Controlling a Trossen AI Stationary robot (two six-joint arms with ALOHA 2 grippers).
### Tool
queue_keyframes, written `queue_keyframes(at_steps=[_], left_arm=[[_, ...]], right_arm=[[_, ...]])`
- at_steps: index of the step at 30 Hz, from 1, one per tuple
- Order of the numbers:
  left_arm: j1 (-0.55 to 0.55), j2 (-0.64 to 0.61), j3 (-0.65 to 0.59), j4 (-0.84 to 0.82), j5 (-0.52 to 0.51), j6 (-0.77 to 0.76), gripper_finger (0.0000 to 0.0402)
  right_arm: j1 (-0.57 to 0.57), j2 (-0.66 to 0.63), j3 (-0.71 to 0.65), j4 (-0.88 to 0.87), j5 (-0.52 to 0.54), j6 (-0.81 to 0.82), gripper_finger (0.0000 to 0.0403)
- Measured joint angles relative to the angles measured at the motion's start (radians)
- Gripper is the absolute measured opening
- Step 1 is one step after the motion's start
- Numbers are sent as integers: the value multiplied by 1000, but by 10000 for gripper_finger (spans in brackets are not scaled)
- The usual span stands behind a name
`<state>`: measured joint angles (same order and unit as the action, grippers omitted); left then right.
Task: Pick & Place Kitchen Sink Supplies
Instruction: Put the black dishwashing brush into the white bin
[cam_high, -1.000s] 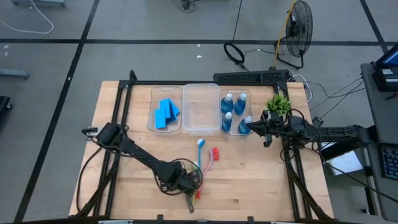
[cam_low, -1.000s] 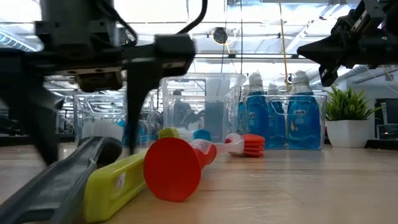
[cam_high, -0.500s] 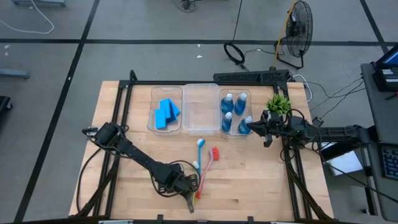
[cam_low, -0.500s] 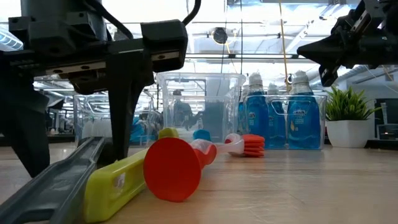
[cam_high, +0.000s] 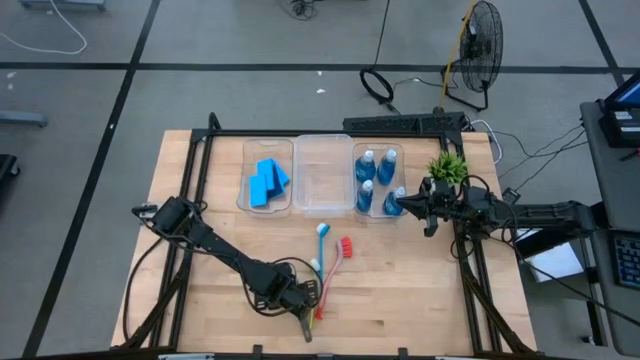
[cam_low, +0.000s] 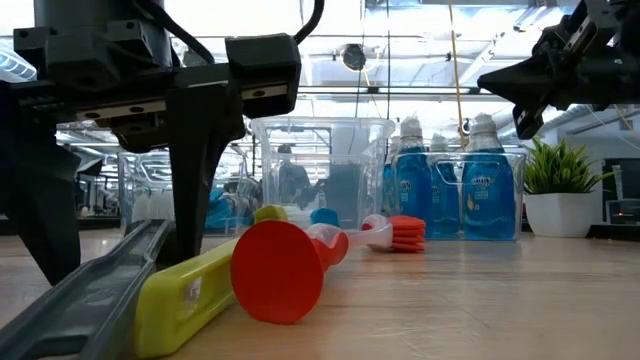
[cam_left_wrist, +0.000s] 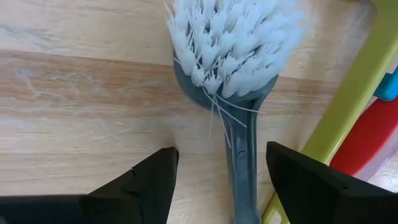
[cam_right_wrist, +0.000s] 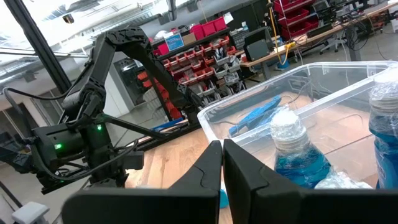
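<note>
Near the table's front edge, the left tool (cam_left_wrist: 221, 171) straddles the grey brush (cam_left_wrist: 239, 106).

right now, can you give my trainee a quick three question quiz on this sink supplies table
1. True or false: the left pincer stands open astride the grey brush.
2. Which bin holds the blue sponges: A left bin, B middle bin, C right bin?
3. Fill in: the right pincer is ____ beside the bottles.

Key: 1 true; 2 A; 3 shut.
</note>
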<state>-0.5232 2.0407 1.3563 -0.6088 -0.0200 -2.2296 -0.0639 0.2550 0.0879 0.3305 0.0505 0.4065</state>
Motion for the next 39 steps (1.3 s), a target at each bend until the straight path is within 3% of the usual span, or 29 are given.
queue_keyframes(at_steps=[8,17,31,39], left_arm=[[13,1,0,-71,37,0,193],[14,2,0,-164,34,-22,54],[12,-18,1,-306,-41,62,50],[-15,-164,3,-444,-249,145,50]], right_arm=[[0,0,0,0,0,0,4],[0,0,0,0,0,0,4],[0,0,0,0,0,0,4],[0,0,0,-3,0,0,4]])
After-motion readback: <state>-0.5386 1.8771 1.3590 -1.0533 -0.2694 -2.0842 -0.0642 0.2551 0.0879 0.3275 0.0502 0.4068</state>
